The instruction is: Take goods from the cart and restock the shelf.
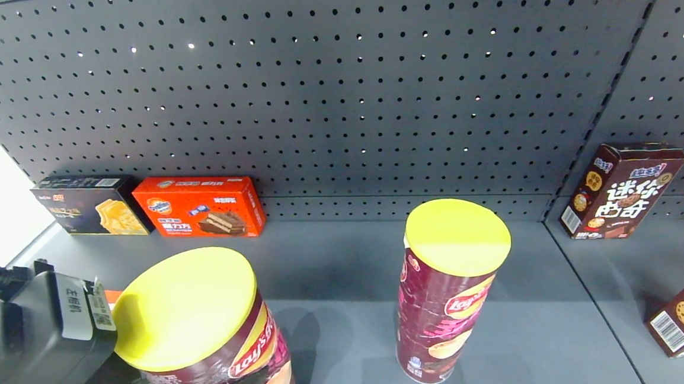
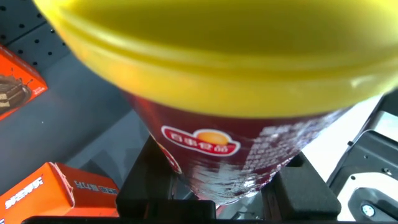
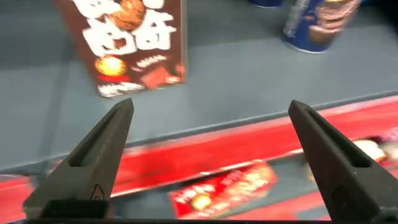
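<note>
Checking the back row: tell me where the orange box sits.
In the head view, the orange box is at the back left of the shelf, against the pegboard, with the black box to its left.

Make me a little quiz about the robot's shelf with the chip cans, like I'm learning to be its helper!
1. True or false: the standing chip can has a blue lid.
2. What does the left gripper hold? A) a second chip can B) a cookie box C) nothing
3. Fill in: at the back of the shelf, the orange box sits beside a ___ box.

Key:
1. False, the lid is yellow.
2. A
3. Black; it is the black box.
</note>
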{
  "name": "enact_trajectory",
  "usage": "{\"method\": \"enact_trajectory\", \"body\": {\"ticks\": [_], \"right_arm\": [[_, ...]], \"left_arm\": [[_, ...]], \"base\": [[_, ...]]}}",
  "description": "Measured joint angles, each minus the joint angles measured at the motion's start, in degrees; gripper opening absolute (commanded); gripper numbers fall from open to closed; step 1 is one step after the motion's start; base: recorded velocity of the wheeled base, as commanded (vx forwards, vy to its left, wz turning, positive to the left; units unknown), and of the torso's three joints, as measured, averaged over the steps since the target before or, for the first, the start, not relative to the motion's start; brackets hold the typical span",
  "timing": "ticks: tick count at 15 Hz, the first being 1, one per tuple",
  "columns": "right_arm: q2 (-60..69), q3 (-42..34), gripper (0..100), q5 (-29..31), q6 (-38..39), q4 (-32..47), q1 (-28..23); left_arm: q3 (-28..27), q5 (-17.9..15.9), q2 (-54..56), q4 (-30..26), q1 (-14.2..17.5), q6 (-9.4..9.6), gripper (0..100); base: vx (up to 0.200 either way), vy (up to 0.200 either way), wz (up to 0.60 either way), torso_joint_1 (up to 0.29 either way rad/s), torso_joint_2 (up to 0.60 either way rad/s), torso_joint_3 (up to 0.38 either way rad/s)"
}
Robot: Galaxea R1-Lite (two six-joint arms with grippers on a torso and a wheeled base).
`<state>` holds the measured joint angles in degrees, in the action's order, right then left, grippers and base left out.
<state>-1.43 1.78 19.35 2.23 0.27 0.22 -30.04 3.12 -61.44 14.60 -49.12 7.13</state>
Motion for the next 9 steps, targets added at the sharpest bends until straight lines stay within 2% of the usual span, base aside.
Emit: {"method": "enact_trajectory", "body": {"ticks": [1, 3, 4, 9], "right_arm": [[0.4, -0.2, 100, -1.8, 0.1, -0.1, -0.1], [0.9, -0.8, 100, -14.5, -1.1, -0.5, -0.2], [1.0, -1.2, 100, -17.4, -3.0, -0.5, -0.2], [1.1, -1.7, 100, -18.2, -3.1, -0.4, -0.2]], "left_arm": [[0.0, 0.0, 0.1, 0.0, 0.0, 0.04, 0], [0.0, 0.0, 0.3, 0.0, -0.1, 0.06, 0], [0.0, 0.0, 0.3, 0.0, -0.1, 0.06, 0], [-0.4, -1.4, 0.9, -0.1, -0.1, 0.00, 0]], "base": [[0.000, 0.000, 0.00, 0.000, 0.00, 0.000], [0.000, 0.000, 0.00, 0.000, 0.00, 0.000], [0.000, 0.000, 0.00, 0.000, 0.00, 0.000], [0.000, 0.000, 0.00, 0.000, 0.00, 0.000]]}}
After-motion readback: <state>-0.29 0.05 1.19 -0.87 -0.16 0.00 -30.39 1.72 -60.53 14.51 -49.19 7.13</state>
